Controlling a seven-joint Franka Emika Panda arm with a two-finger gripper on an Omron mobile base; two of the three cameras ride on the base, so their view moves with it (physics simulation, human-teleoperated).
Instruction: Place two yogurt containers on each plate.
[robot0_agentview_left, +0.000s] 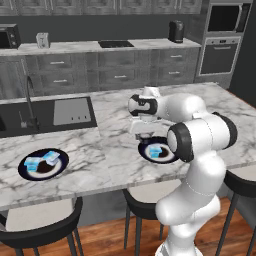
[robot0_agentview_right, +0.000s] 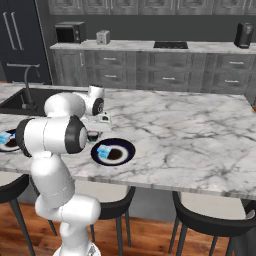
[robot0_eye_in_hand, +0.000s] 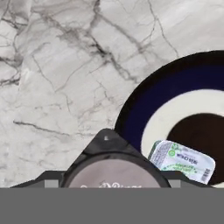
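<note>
Yogurt containers sit on both plates: two light-blue cups (robot0_agentview_left: 41, 160) lie together on the left plate (robot0_agentview_left: 26, 171), near the front edge of the marble counter (robot0_agentview_left: 115, 150) and in front of the sink (robot0_agentview_left: 55, 112). The right plate (robot0_agentview_right: 126, 145) lies further right on the same counter, just under the arm, and carries one yogurt cup (robot0_agentview_right: 104, 151) on its left side. From the hand camera that cup (robot0_eye_in_hand: 181, 161) lies on the white ring of the plate (robot0_eye_in_hand: 144, 105). The gripper (robot0_agentview_left: 141, 131) hovers over the plate's far-left edge with a dark round lidded thing (robot0_eye_in_hand: 114, 170) between its jaws, which stand partly apart; whether they press on it I cannot tell
</note>
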